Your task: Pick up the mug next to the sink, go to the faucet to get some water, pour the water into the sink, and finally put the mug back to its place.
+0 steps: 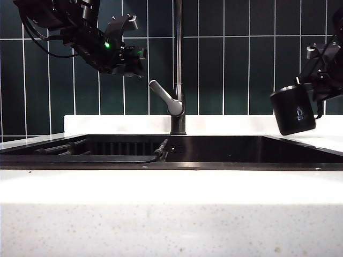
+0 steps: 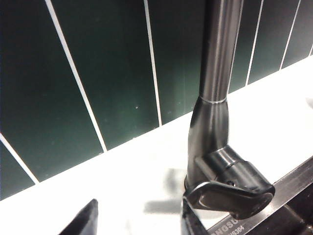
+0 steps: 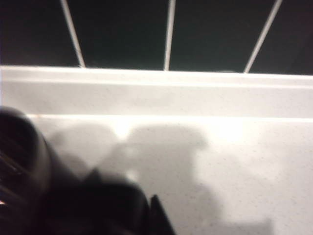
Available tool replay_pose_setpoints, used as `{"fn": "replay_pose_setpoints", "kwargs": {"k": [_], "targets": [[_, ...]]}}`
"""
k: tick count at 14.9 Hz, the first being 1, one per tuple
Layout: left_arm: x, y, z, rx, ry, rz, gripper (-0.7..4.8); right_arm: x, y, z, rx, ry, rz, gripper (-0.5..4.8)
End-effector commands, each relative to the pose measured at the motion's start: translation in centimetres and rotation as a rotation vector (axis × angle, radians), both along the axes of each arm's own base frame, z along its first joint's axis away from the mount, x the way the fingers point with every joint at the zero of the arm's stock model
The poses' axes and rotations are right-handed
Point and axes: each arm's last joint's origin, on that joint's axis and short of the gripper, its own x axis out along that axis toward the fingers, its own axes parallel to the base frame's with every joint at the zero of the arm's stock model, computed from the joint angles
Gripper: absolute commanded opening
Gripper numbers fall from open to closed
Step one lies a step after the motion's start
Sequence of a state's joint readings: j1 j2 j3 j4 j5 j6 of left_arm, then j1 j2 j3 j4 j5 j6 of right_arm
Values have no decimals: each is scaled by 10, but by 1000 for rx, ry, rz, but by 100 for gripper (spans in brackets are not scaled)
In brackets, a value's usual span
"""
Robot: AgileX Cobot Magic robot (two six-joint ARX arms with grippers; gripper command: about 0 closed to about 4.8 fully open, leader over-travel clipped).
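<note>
The mug [image 1: 292, 110] hangs tilted at the far right, clear of the white countertop [image 1: 171, 184] beyond the sink [image 1: 214, 152] edge, probably on its way down to its resting spot; the right gripper [image 1: 320, 75] is at its handle side, likely so the cup can stand free once set down; whether those fingers grip or have begun to part, I cannot tell, since the right wrist view is a dark blur. The left gripper [image 1: 126, 56] hovers high on the left, near the faucet [image 1: 178, 64] lever [image 2: 230, 188], fingers partly open and empty, likely parked there after working the tap.
</note>
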State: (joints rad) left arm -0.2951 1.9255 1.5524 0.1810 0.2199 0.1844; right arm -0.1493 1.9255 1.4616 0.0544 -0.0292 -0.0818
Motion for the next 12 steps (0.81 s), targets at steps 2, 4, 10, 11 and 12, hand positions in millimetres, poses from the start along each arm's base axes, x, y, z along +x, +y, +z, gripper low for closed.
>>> {"fn": "replay_pose_setpoints", "kwargs": {"k": [2, 4, 10, 11, 12], "targets": [[-2, 0, 3, -2, -13, -3, 209, -2, 1, 3, 10, 11, 1, 109], [-2, 0, 3, -3, -13, -3, 209, -4, -2, 1, 9, 49, -4, 109], [-8, 2, 12, -2, -7, -2, 209, -22, -10, 32, 8, 6, -32, 109], [-10, 2, 15, -3, -8, -2, 209, -25, -10, 38, 6, -6, -31, 109], [-17, 4, 24, 1, 3, -1, 209, -32, -9, 51, 2, -30, -31, 108]]}}
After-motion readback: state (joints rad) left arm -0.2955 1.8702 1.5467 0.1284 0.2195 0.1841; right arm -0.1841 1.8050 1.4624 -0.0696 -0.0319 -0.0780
